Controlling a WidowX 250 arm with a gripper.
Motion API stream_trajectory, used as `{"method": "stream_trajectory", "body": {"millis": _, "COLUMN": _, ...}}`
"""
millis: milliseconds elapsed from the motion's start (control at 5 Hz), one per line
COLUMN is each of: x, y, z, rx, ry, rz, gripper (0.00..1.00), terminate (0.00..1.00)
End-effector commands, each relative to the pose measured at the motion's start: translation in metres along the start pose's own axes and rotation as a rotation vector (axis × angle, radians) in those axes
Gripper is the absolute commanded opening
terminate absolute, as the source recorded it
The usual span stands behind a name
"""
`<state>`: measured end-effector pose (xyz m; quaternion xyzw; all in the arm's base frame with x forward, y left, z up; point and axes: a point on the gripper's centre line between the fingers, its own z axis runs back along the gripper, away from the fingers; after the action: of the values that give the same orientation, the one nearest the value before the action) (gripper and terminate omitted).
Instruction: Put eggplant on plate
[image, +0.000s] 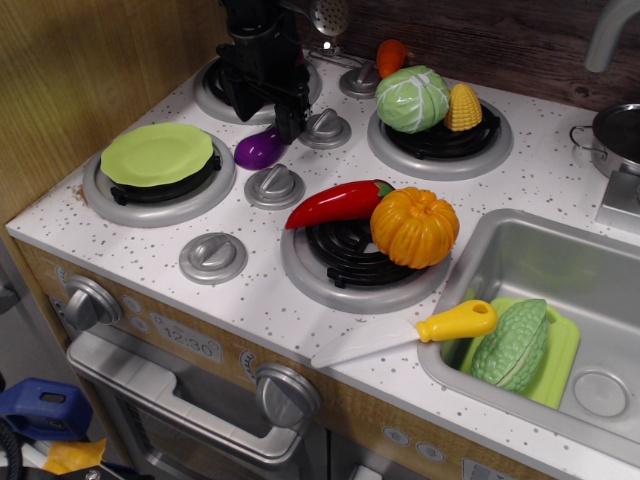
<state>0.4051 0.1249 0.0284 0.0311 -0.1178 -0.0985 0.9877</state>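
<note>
Eggplant (259, 148) lies on the stovetop, off the plate (156, 154); gripper (285, 125) sits at its stem end, grip unclear, so lifting and placing remain

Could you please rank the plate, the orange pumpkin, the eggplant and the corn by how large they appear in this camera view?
1. plate
2. pumpkin, though nearer the camera
3. and 4. corn and eggplant look alike; the eggplant is partly hidden by the gripper.
</note>
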Motion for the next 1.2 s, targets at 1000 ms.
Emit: {"method": "stream_trajectory", "body": {"millis": 1000, "x": -0.005, "y": 0.013, "z": -0.011, "rx": -0.022, "ry": -0.058, "rz": -0.028, "gripper": 1.0, "terminate": 0.0}}
